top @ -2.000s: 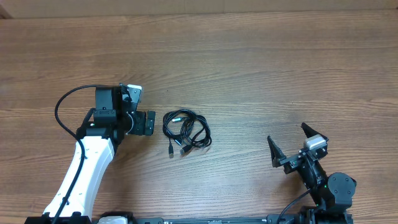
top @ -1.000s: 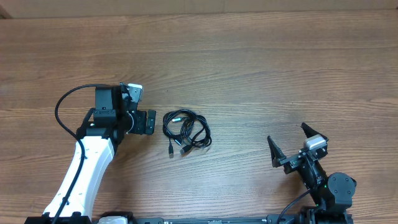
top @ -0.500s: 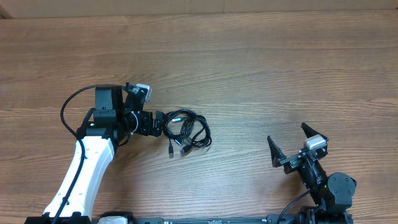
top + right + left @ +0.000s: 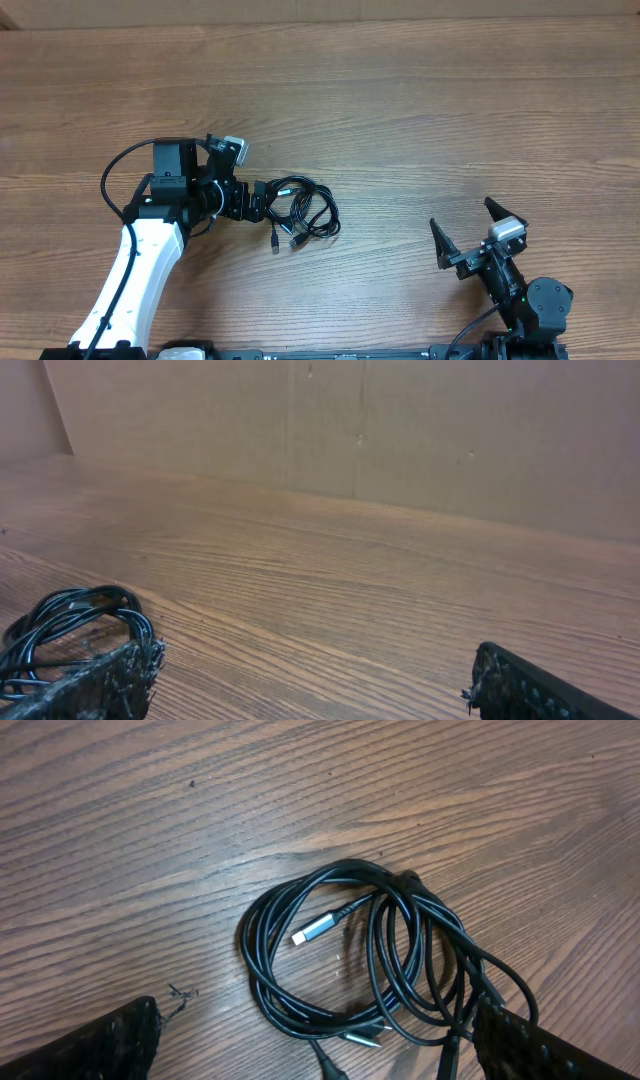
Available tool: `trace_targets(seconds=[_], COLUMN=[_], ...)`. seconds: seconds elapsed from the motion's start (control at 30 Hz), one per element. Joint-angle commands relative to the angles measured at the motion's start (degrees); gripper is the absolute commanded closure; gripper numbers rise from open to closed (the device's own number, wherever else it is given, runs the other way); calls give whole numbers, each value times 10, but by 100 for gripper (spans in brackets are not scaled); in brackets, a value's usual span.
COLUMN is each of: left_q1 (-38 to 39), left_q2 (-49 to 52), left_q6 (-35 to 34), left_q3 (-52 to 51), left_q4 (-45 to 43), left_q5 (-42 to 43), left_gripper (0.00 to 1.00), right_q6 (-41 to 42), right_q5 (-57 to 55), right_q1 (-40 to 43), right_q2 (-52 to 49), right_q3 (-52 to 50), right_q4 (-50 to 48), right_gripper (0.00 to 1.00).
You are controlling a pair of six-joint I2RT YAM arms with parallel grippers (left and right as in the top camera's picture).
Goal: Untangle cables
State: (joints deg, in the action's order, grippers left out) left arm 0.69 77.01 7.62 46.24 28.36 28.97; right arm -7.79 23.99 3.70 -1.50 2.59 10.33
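The cables (image 4: 300,210) lie as one coiled black bundle on the wooden table, with plug ends sticking out at its lower left. In the left wrist view the bundle (image 4: 370,955) fills the middle, a silver-tipped plug (image 4: 318,928) inside the loop. My left gripper (image 4: 258,200) is open, its fingertips at the bundle's left edge; its pads (image 4: 320,1055) hang well above the table. My right gripper (image 4: 465,232) is open and empty near the table's front right. The bundle also shows far left in the right wrist view (image 4: 70,630).
The left arm's own thick black wire (image 4: 115,178) loops out to the left of its wrist. A brown cardboard wall (image 4: 400,430) stands along the table's far edge.
My left gripper has moved right from beside the bundle to its left edge. The right arm and the cables have not moved.
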Motion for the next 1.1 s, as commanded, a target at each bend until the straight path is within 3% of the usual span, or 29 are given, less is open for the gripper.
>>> trace_targets(seconds=[0.0,0.53,0.63,0.9,1.07], left_q1=[5,31,31,31,31], left_q2=[5,5,5,5,5], left_q6=[7,17,18,18,18], left_q3=[15,15,15,15,15], left_q4=[2,2,2,1,-2], left_q5=[16,4,4,5,4], left_gripper=[1,0,7,10,20], right_q6=[-4,-4,-4,-4,-4], right_q5=[-4,-4,-4,-4,-4], right_q1=[2,2,2,2,2], right_q2=[1,1,1,1,1], right_q3=[11,11,11,11,11], right_q4=[10,10,10,10,10], right_gripper=[0,0,0,0,0])
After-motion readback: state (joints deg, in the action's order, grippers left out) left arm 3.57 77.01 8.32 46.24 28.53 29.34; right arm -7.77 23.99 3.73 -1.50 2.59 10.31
